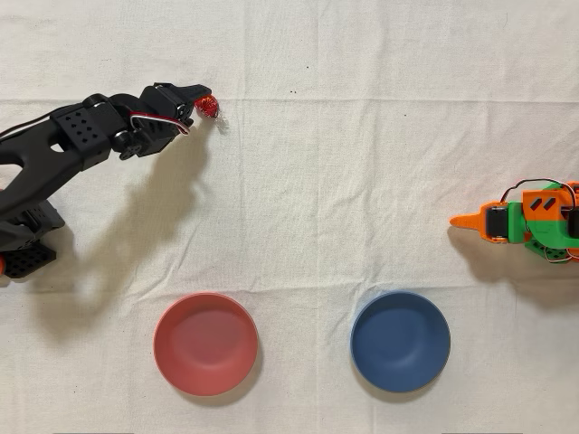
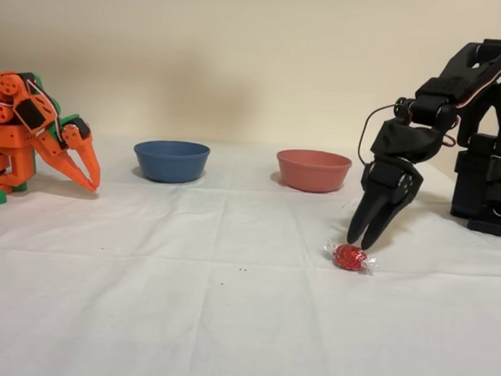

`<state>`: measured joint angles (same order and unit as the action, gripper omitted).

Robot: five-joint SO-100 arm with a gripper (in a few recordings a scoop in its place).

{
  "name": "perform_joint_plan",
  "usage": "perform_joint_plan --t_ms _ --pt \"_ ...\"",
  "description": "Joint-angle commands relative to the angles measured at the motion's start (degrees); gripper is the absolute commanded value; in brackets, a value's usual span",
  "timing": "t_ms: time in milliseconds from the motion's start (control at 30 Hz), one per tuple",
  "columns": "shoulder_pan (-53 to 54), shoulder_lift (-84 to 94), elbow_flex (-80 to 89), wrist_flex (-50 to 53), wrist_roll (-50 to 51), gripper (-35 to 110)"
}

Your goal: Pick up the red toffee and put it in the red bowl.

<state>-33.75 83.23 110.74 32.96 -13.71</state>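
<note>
Just above the red toffee, which lies on the worktop well away from the red bowl, my end effector hangs fingertips-down, half open and gripping nothing, seemingly lined up for a grasp.

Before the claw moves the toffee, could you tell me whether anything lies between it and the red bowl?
Nothing visible does. The toffee lies on the cloth just under the claw, whose tips hang right above it. The cloth between it and the red bowl is bare; the blue bowl sits off to the side.
</note>
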Motion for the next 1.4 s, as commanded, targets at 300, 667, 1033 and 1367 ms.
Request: perform_joint_plan --t_ms 300,667,1033,1367 --pt "-0.8 -4.1 -5.7 -2.5 -2.3 26" --pt "-0.6 -6.9 -8.1 -2.9 -2.5 26" --pt "-0.7 -6.8 -7.4 -3.6 -2.3 14" --pt "-0.7 -6.0 -6.0 -3.7 -2.4 7"
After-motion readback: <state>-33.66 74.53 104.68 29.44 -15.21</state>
